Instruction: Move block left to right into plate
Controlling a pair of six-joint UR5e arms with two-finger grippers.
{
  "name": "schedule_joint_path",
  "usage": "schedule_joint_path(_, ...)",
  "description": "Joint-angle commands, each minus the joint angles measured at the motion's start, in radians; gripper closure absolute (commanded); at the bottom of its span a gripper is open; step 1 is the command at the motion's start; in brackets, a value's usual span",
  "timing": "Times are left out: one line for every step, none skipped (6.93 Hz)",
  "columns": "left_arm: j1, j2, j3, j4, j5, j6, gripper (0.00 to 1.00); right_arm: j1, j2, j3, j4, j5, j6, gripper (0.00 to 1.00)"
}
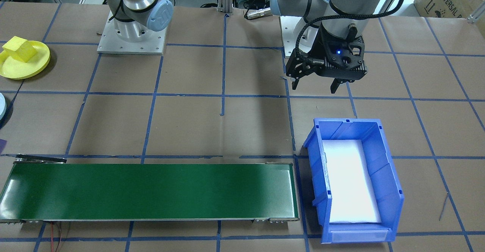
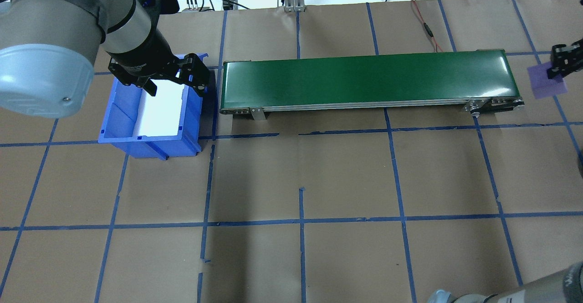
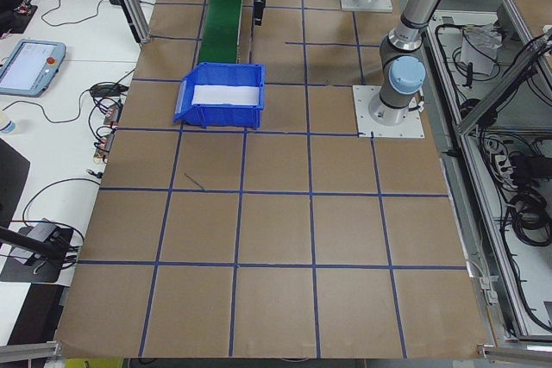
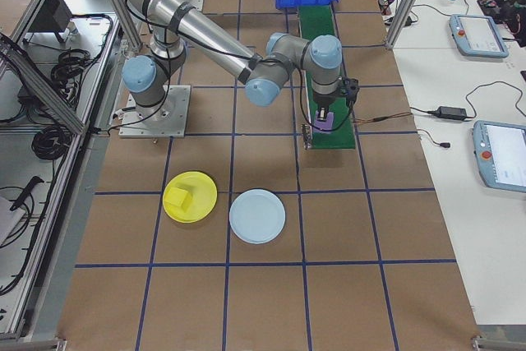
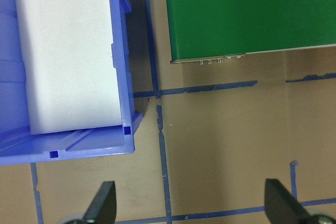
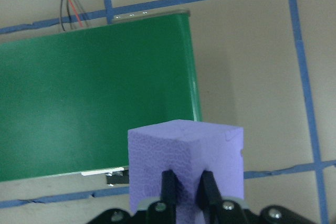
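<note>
A: While the right gripper (image 6: 184, 195) fingers clamp the purple block (image 6: 186, 166) off the conveyor (image 6: 94, 98) end, which step?
B: Carry. Next: light-blue plate (image 4: 257, 216). Left gripper (image 5: 189, 205) spread, empty.

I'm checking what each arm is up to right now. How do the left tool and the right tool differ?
The left tool is open and empty, while the right tool is shut on a purple block. The left tool hangs near the blue bin at one end of the green belt; the right tool is at the belt's other end. Both are black, two-fingered and point down.
</note>
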Motion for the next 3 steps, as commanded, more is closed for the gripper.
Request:
schedule_joint_path(0.000,0.000,0.000,0.000,0.000,0.001,0.00,-0.264,-0.023,0.054,0.007,-0.019,-0.281,0.96)
schedule_joint_path(0.000,0.000,0.000,0.000,0.000,0.001,0.00,-0.326,-0.046,0.083,0.009,-0.013,-0.383,0.96)
schedule_joint_path(0.000,0.000,0.000,0.000,0.000,0.001,0.00,-0.363,-0.045,0.102,-0.004,-0.020,-0.453,0.96)
